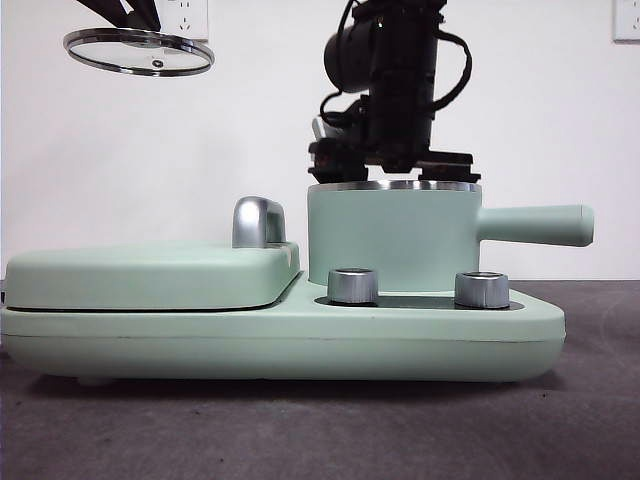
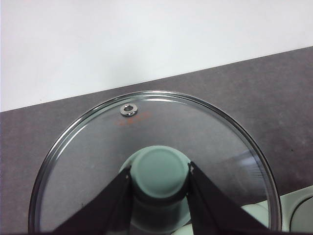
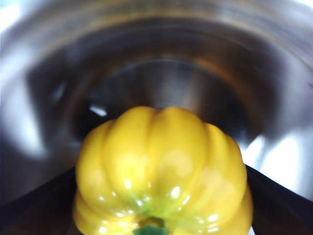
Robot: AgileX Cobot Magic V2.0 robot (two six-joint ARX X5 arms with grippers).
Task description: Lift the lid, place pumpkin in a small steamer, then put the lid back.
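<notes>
My left gripper (image 2: 160, 182) is clamped on the mint-green knob (image 2: 160, 171) of the glass lid (image 1: 138, 51), holding it high and well off to the side. My right gripper (image 3: 156, 205) is squeezed on the glossy, ribbed yellow pumpkin (image 3: 161, 171), down inside the small steamer (image 1: 392, 238), whose shiny steel walls curve all around it. So the lid is off and the pumpkin is nearly placed; I judge that letting go, withdrawing and re-lidding remain
</notes>
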